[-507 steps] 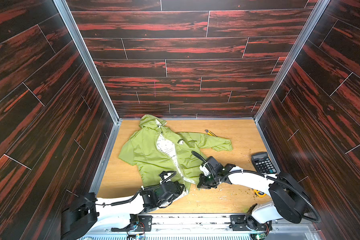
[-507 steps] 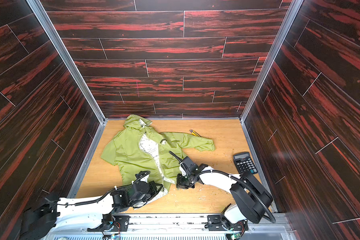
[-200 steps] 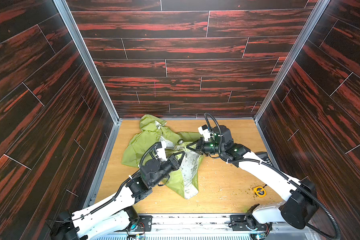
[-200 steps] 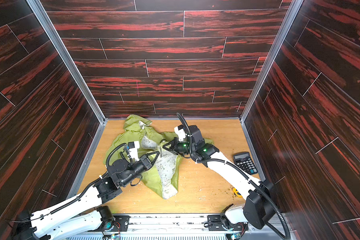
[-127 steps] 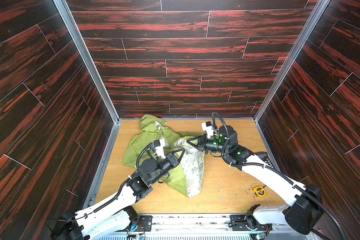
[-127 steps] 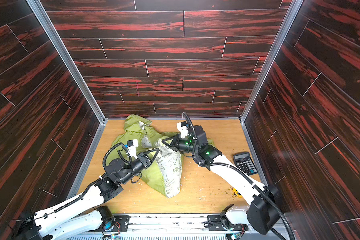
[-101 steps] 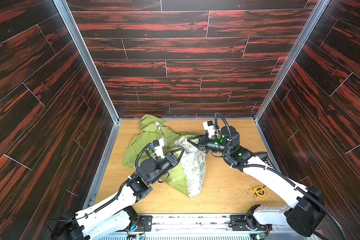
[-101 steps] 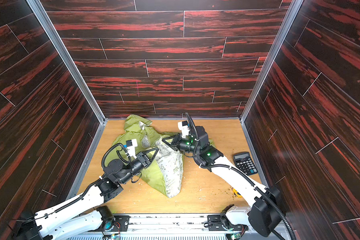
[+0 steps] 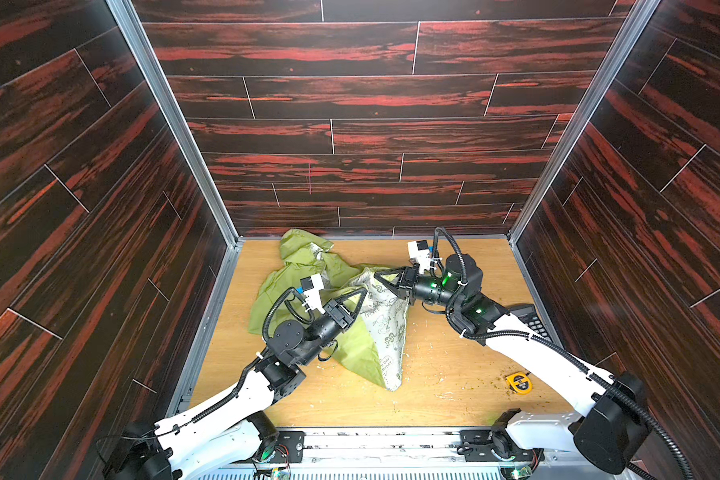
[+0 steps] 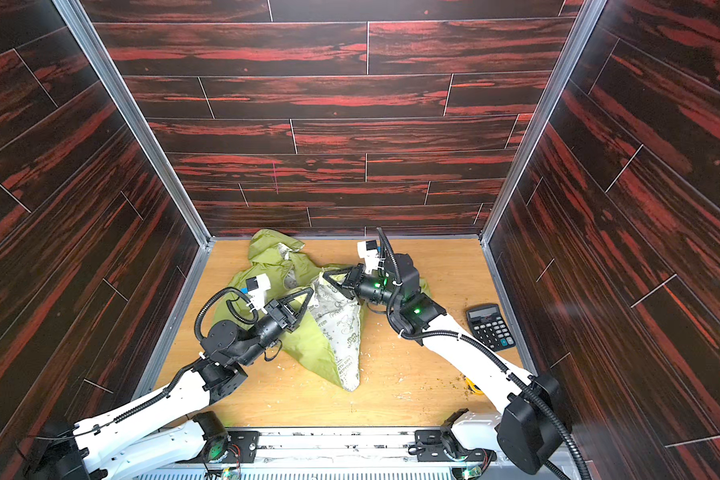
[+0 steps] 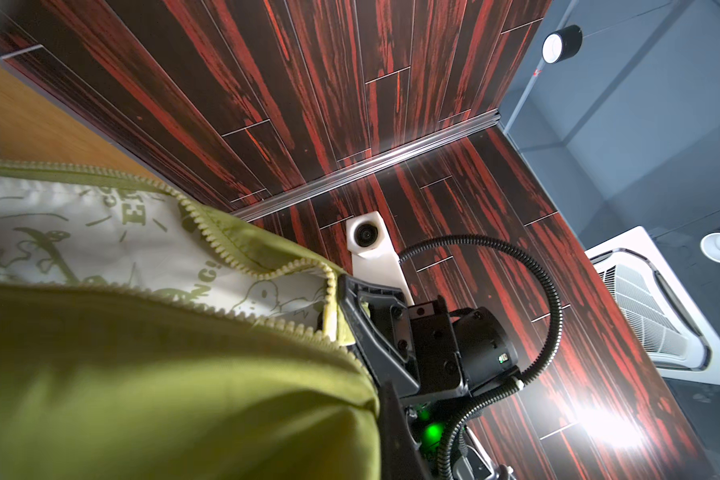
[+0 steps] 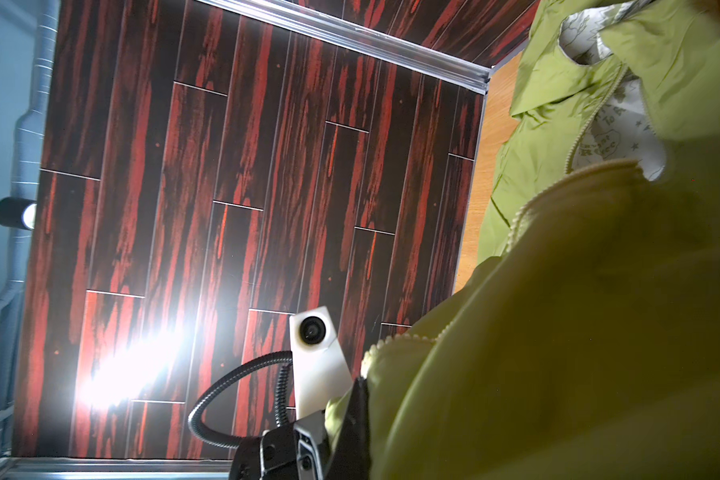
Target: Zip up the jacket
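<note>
The lime-green jacket (image 9: 292, 282) (image 10: 262, 266) lies crumpled at the back left of the wooden floor. One front panel is lifted, showing its white patterned lining (image 9: 385, 320) (image 10: 341, 322). My left gripper (image 9: 363, 292) (image 10: 309, 291) is shut on the panel's raised edge. My right gripper (image 9: 378, 276) (image 10: 325, 277) is shut on the edge just beside it, tip to tip. In the left wrist view the open zipper teeth (image 11: 225, 249) run to the right gripper (image 11: 344, 291). In the right wrist view green fabric (image 12: 599, 332) hides my own jaws, and the left gripper (image 12: 358, 399) pinches the cloth.
A black calculator (image 10: 490, 326) lies by the right wall, partly behind the right arm in a top view (image 9: 531, 316). A small yellow tape measure (image 9: 518, 382) sits at the front right. Dark wood-pattern walls close in three sides. Crumbs dot the floor.
The jacket lay flat earlier with both grippers low at its hem. Over the last second both grippers kept their hold and raised the edge slightly, and the right wrist swung rightward.
</note>
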